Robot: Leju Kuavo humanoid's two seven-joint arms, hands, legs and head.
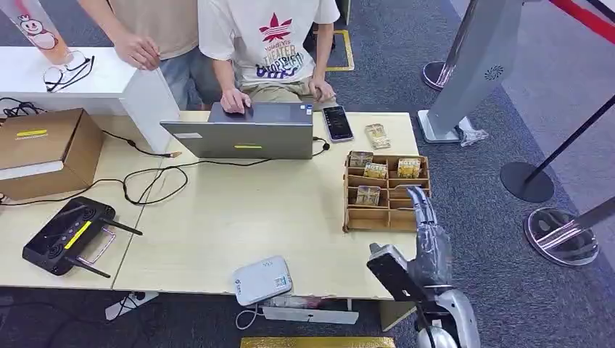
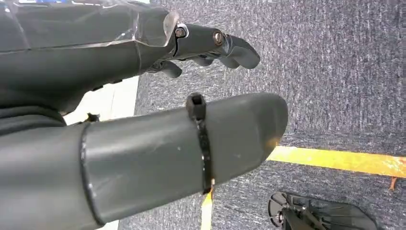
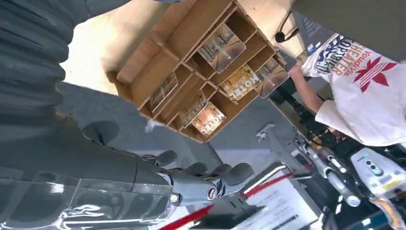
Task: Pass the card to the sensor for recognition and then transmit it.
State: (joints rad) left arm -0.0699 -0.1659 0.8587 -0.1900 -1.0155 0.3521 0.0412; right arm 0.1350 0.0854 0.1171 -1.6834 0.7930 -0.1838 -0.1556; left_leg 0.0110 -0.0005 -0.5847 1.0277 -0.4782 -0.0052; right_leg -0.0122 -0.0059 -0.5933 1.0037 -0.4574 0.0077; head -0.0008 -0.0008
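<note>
A wooden card rack (image 1: 386,217) stands at the table's right side with several cards (image 1: 376,170) upright in its slots. My right hand (image 1: 429,239) is raised beside the rack's near right corner, fingers stretched out and holding nothing. In the right wrist view the rack (image 3: 158,72) and its cards (image 3: 222,45) lie beyond my spread fingers (image 3: 210,177). The white sensor box (image 1: 262,280) sits at the table's near edge, left of my right hand. My left hand (image 2: 158,143) hangs over grey carpet, thumb and fingers apart, holding nothing.
A person in a white T-shirt (image 1: 268,36) works at a grey laptop (image 1: 246,132), with a phone (image 1: 337,122) and a loose card pack (image 1: 377,135) beside it. A cardboard box (image 1: 43,148) and a black controller (image 1: 65,235) lie at left. A grey gate post (image 1: 471,69) and stanchions (image 1: 529,177) stand right of the table.
</note>
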